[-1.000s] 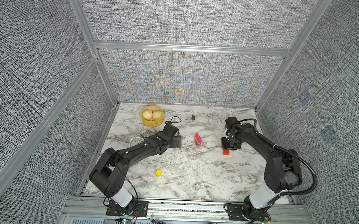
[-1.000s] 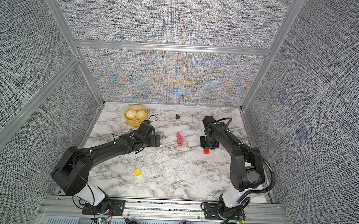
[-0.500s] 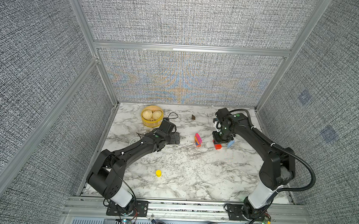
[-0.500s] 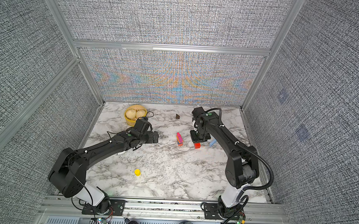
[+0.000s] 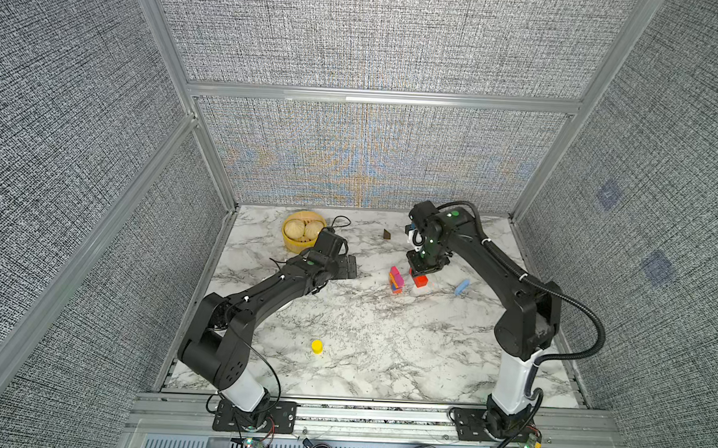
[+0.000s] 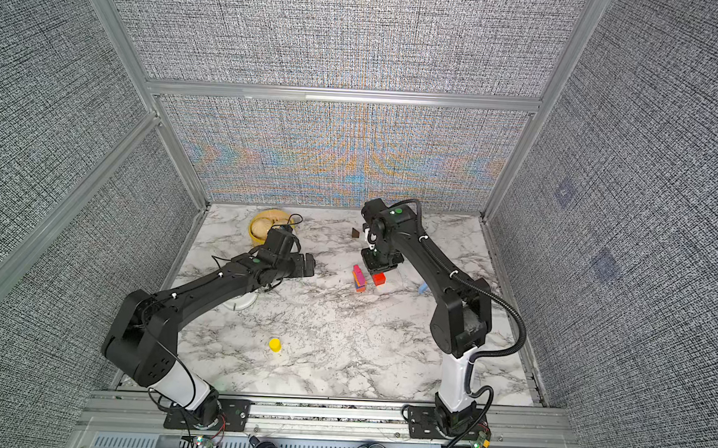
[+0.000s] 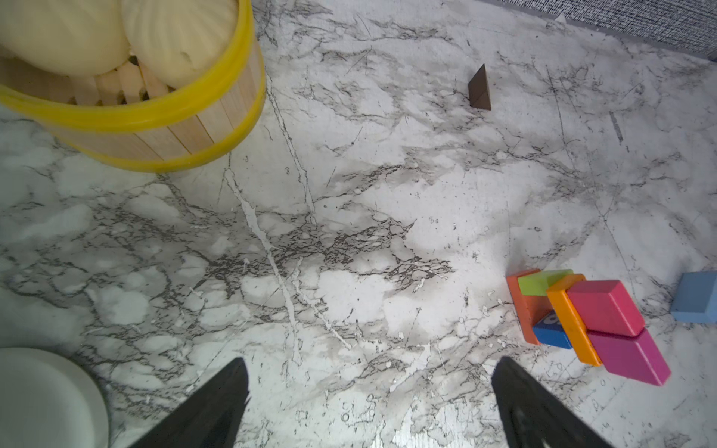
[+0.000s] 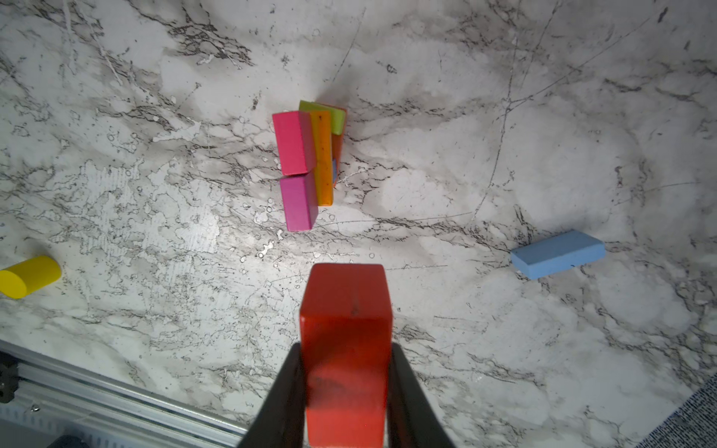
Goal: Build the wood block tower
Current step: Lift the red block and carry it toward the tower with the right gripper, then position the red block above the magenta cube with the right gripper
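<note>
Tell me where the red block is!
In both top views the right gripper holds the red block in its jaws, between the tower and the light blue block, nearer the tower.

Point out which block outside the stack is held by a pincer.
The red block, clamped in the right pincer. The yellow cylinder, the blue bar and the brown wedge lie loose on the table.

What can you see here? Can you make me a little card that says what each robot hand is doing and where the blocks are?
Right gripper: shut on the red block
Left gripper: open, holding nothing
Tower: pink, orange, lime and blue blocks, right beside the red block
Loose on the table: blue block, yellow cylinder, dark brown block
Not a block: basket of buns
</note>
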### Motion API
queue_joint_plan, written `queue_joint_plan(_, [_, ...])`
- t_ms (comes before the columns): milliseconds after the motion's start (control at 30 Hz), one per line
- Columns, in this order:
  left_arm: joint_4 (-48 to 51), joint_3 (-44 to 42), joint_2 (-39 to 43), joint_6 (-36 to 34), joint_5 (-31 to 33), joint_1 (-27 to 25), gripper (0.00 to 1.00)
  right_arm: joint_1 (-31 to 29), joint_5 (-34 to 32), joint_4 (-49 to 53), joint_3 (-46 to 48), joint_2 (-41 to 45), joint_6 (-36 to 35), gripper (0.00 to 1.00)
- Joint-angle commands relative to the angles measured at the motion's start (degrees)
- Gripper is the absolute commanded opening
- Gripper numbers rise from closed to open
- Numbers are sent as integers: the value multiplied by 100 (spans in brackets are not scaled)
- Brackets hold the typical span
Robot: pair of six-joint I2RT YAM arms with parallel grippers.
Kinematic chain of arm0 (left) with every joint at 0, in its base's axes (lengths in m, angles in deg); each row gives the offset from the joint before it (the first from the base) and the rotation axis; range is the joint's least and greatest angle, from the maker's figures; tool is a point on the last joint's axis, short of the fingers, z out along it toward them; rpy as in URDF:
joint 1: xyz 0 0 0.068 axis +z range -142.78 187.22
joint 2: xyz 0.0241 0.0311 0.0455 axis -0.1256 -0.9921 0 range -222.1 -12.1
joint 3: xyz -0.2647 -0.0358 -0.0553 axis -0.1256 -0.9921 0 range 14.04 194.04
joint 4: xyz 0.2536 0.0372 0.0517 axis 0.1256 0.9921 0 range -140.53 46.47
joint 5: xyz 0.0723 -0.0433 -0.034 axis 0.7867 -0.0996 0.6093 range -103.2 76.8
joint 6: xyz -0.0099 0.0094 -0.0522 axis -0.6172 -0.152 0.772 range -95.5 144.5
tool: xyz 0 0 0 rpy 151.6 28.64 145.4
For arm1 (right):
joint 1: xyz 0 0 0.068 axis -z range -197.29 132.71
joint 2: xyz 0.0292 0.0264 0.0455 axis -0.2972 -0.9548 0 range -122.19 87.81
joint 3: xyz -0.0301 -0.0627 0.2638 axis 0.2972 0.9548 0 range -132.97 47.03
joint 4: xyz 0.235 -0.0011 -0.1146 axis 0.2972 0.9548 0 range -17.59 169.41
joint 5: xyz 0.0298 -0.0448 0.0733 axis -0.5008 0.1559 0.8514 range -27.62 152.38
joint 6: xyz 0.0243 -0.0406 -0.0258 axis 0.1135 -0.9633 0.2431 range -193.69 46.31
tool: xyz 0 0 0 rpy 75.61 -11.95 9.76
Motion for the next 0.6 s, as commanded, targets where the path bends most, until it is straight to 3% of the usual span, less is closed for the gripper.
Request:
queue_joint_plan(0, [-89,106,-130,-71,-111,57,99,-52,34,273,-249,-168,-81,21])
queue_joint_plan(567, [-338,215,-512,-89,-177,273,99,-291,8,800,-1585,-1235,-137,21])
